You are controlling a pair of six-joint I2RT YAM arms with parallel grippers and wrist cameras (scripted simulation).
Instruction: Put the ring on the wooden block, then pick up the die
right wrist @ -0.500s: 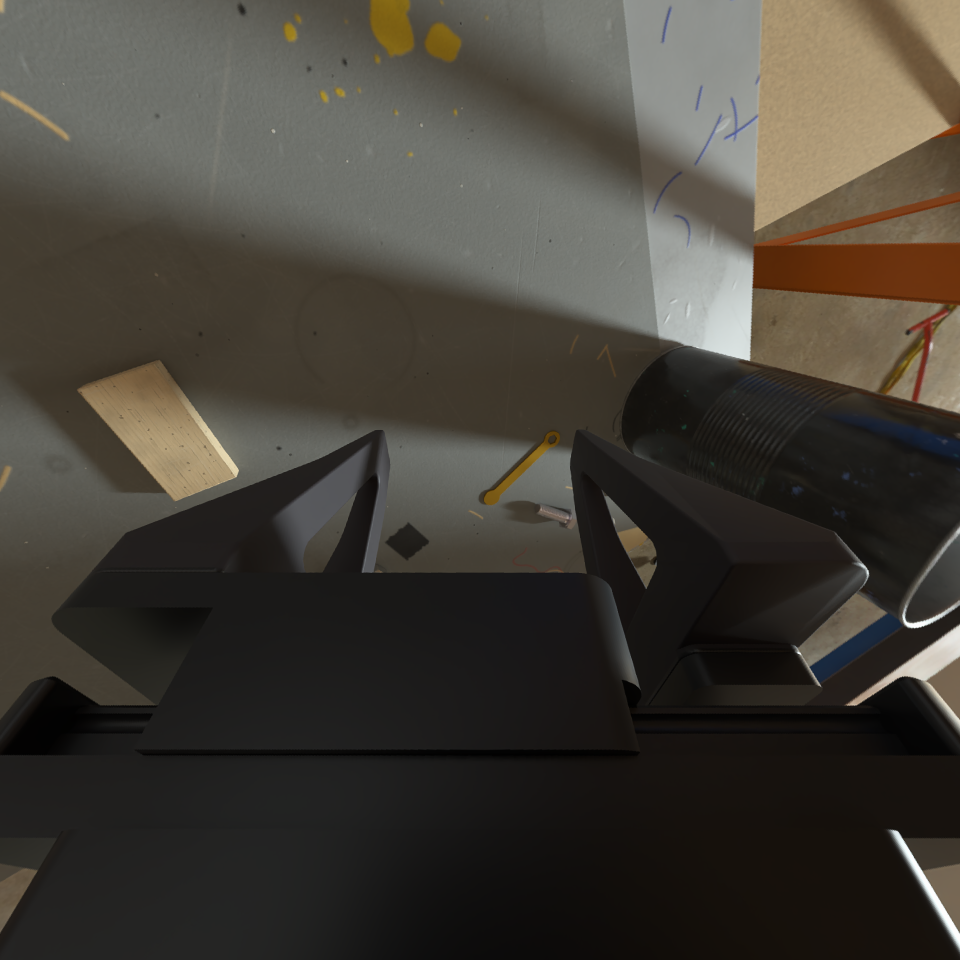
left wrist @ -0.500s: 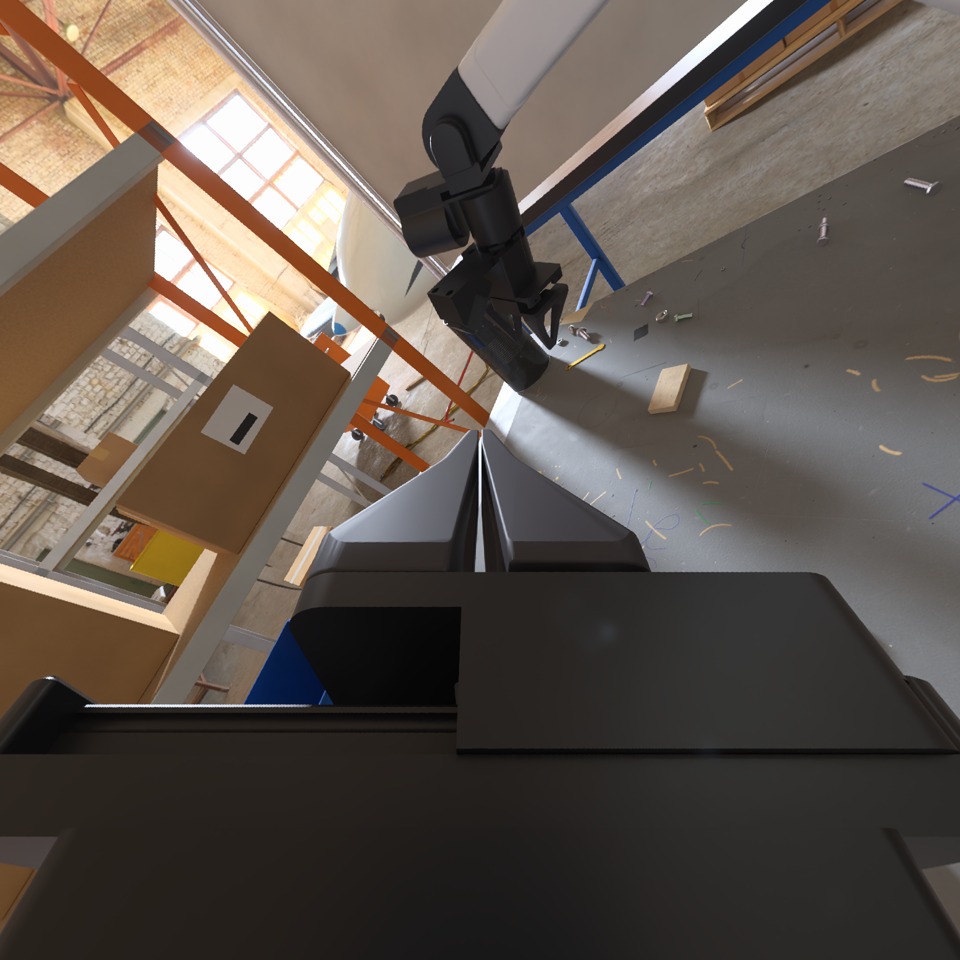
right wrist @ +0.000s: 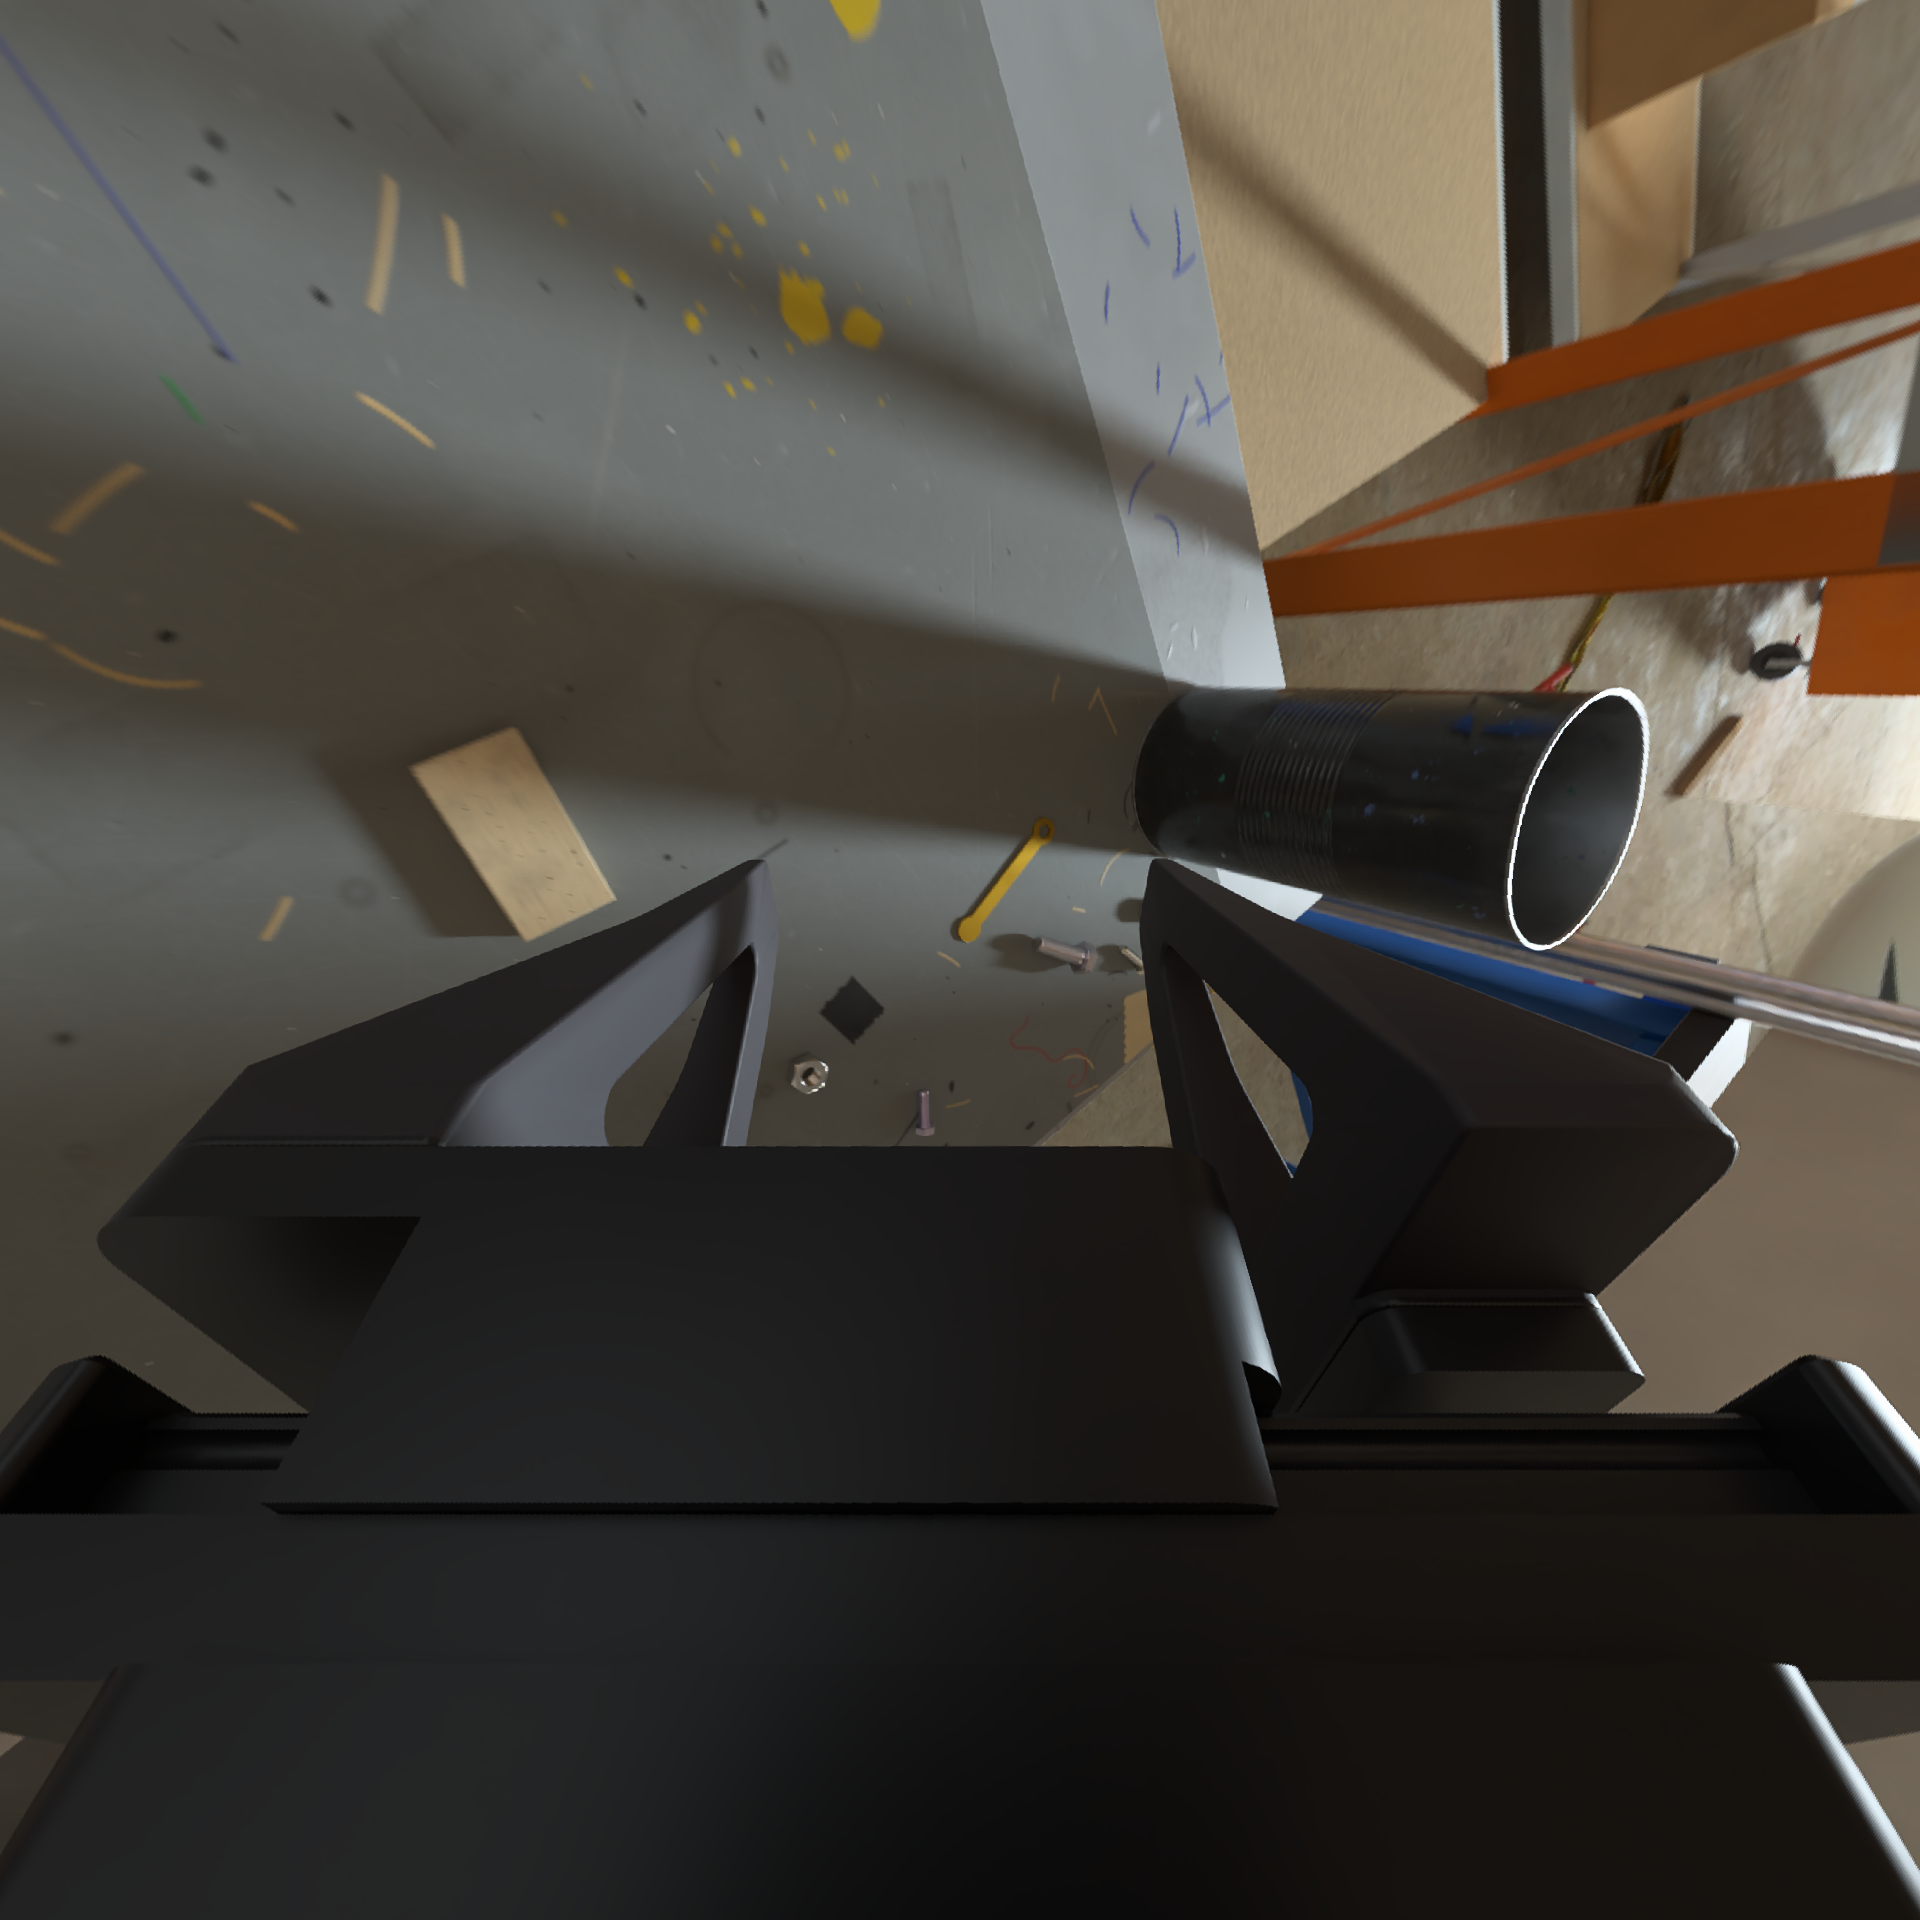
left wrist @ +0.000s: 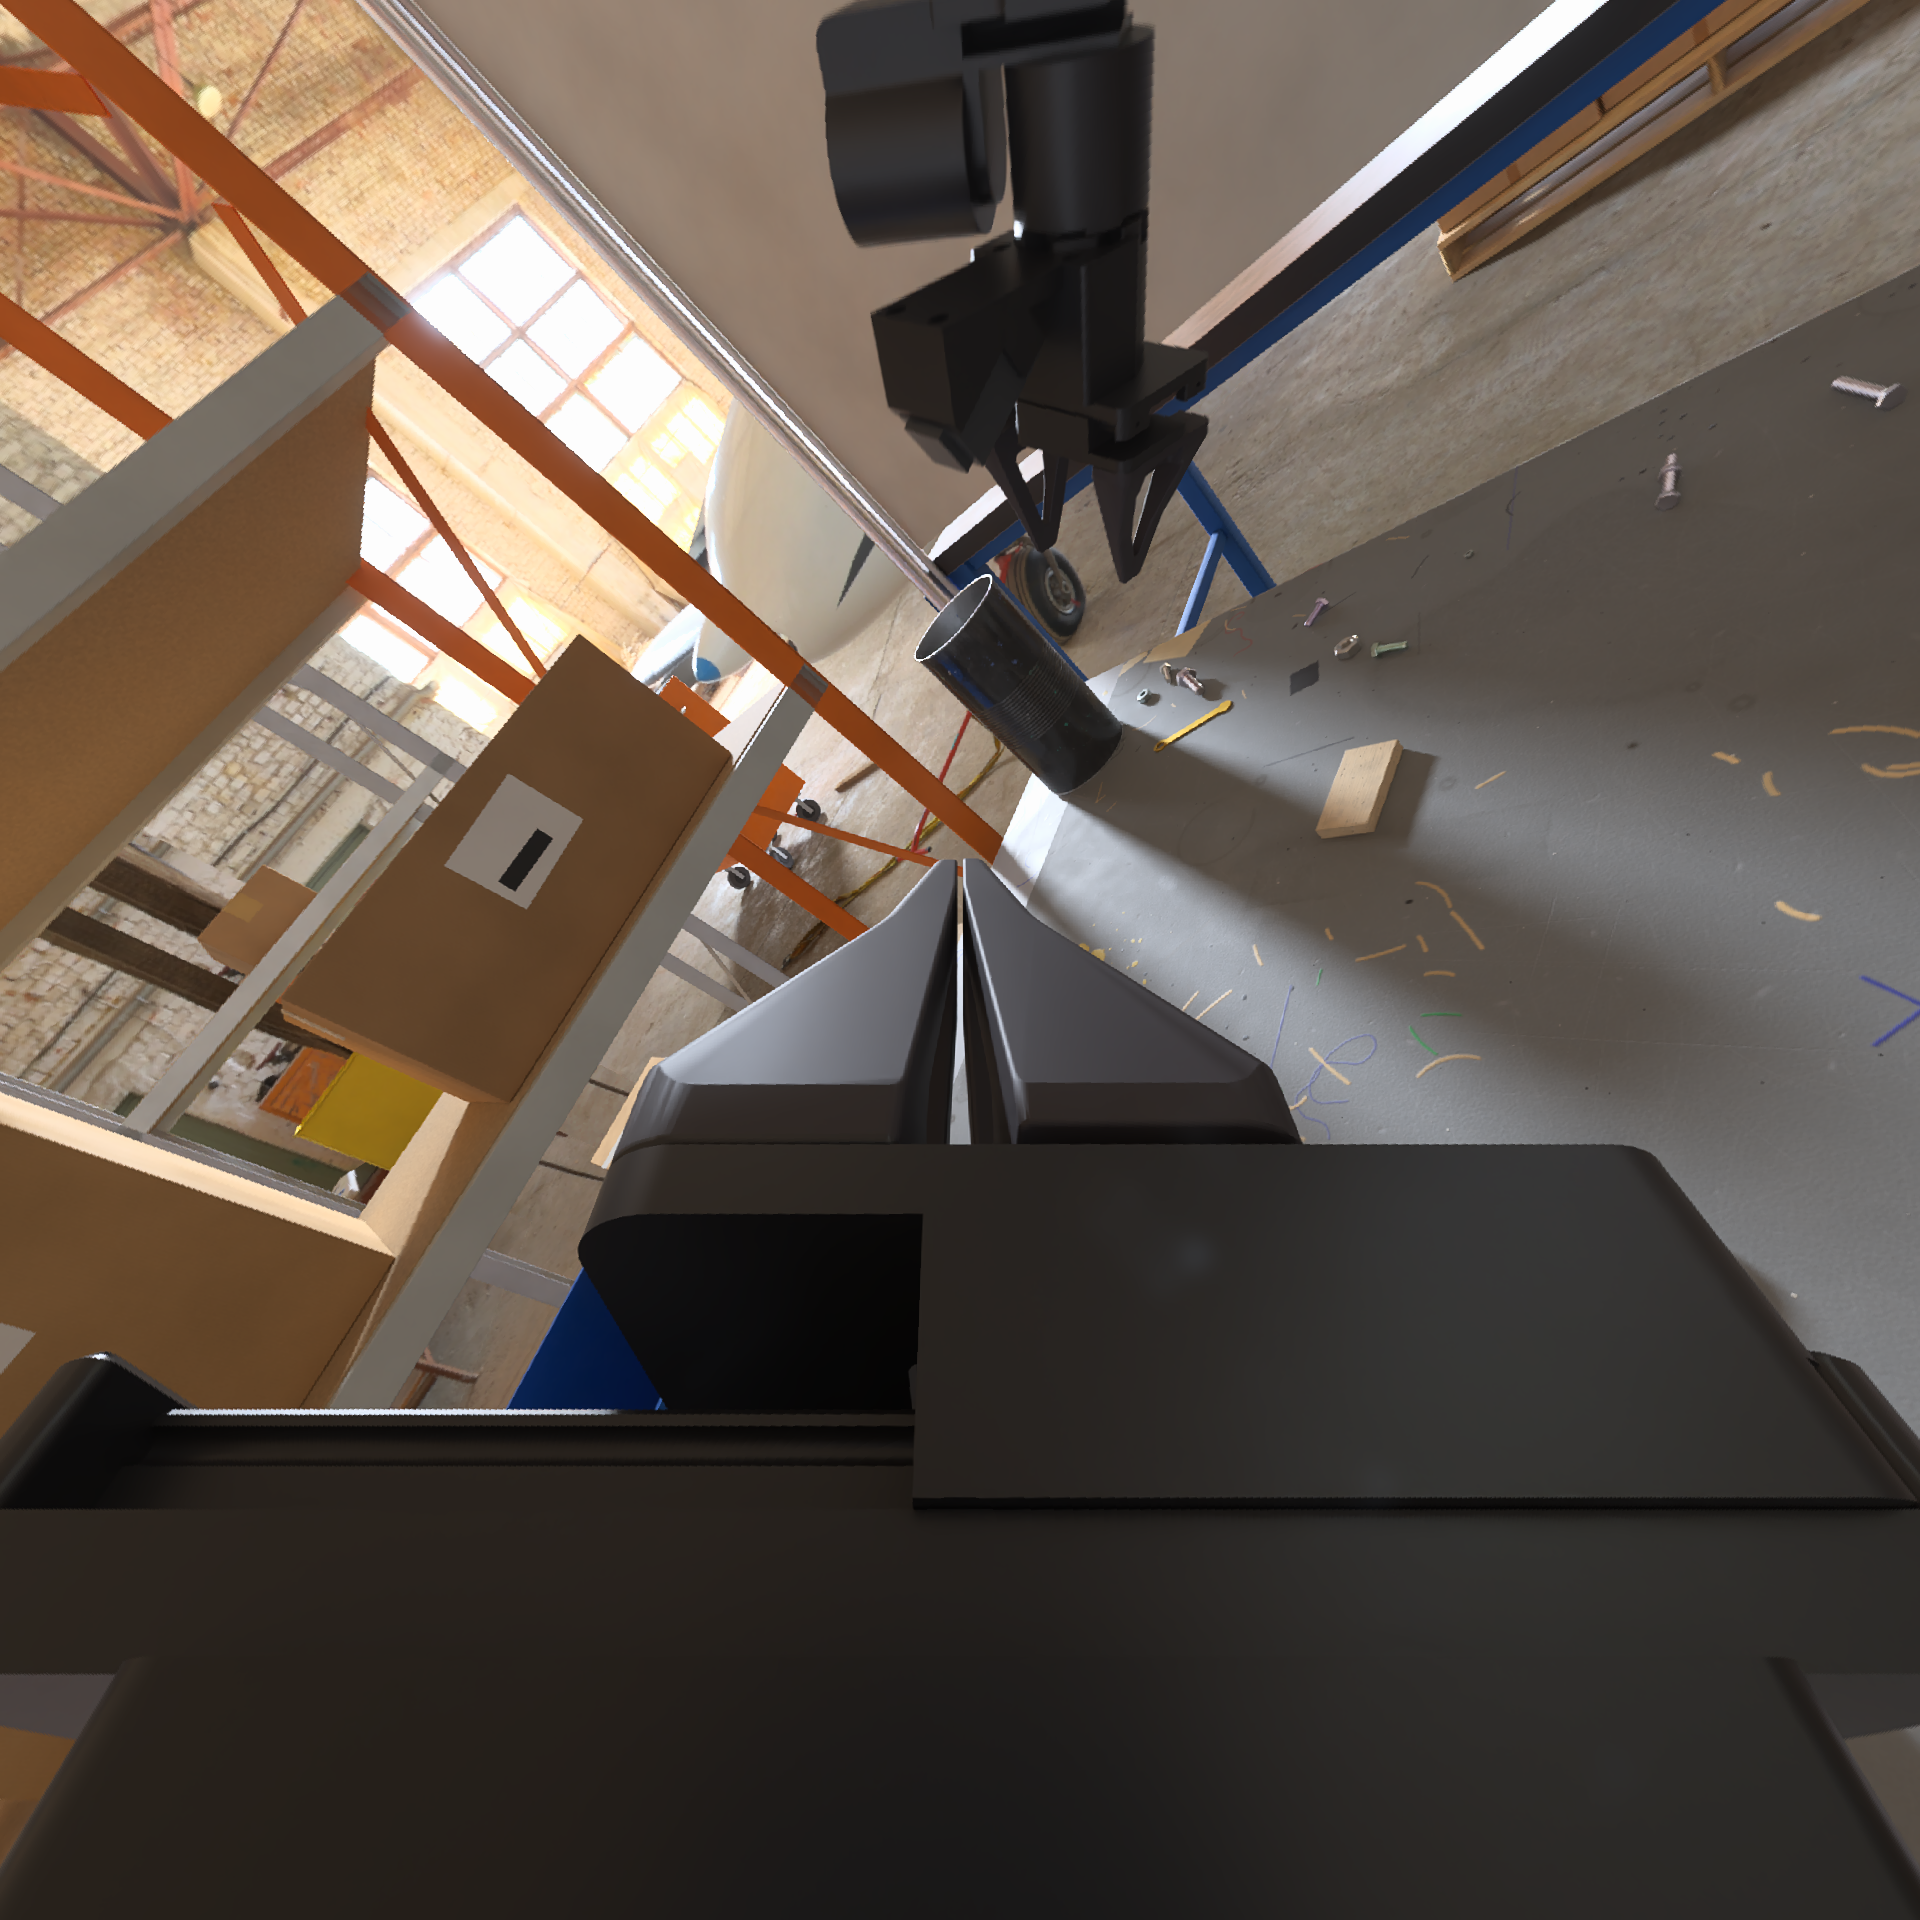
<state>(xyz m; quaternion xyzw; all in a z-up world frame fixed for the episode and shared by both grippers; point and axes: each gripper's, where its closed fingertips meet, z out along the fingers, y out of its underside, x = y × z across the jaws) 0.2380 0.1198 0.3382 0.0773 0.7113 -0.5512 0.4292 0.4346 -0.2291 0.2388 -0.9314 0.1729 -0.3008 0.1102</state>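
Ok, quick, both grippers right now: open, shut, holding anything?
Left gripper: shut, nothing between its fingers.
Right gripper: open, empty, raised above the table.

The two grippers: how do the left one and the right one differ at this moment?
The left gripper has its fingers pressed together, whereas the right gripper has a wide gap between its fingers. The left gripper is held up higher than the tabletop, and the right gripper hangs above the table. Both are black and hold nothing.
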